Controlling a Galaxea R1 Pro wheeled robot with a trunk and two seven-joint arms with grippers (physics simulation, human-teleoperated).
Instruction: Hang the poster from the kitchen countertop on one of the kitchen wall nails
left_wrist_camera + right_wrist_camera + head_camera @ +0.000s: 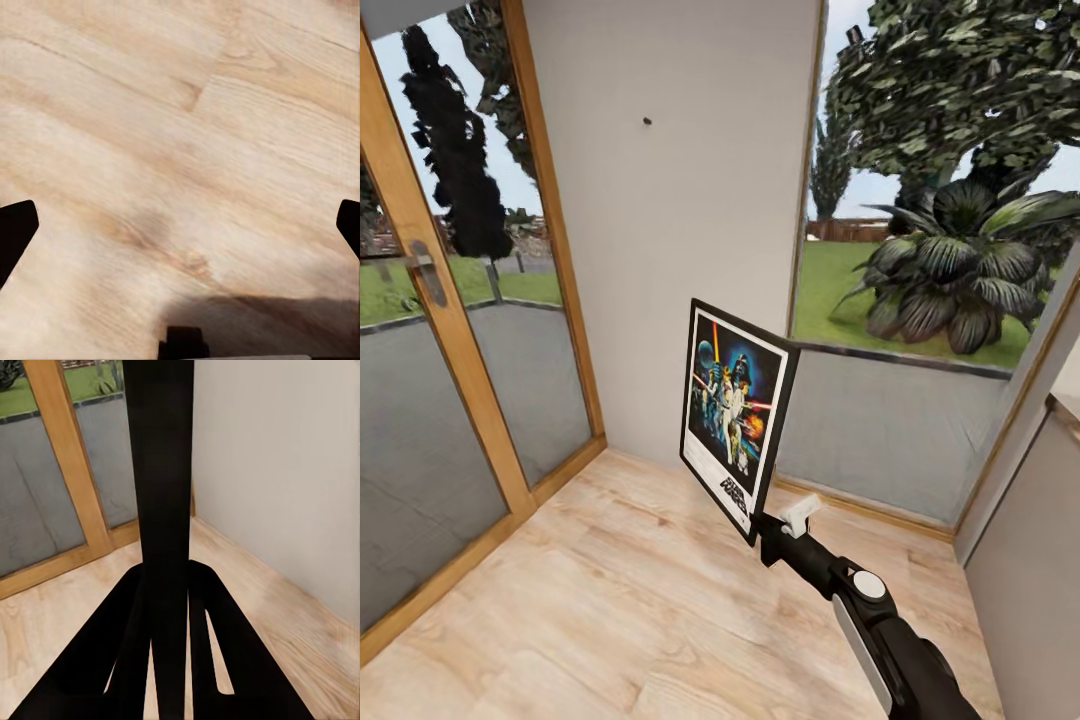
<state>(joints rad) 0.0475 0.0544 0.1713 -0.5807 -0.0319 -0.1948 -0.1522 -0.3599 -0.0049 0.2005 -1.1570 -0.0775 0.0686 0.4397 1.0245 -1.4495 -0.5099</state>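
Right gripper (768, 530) clamped on poster (736, 426) bottom corner, fingers (112, 660) pressed against dark edge. Poster upright, long axis near vertical, top leaning slightly left, art facing camera-left, held in air above wood floor (610, 600). Wall nail (647, 121) high on pale wall (680, 250), well above poster. Left gripper (180, 225) spread wide, empty, over floor.

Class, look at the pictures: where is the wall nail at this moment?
In the head view, the wall nail sticks out high on the pale wall panel between the glass door and the window, above and left of the poster held by the right gripper.
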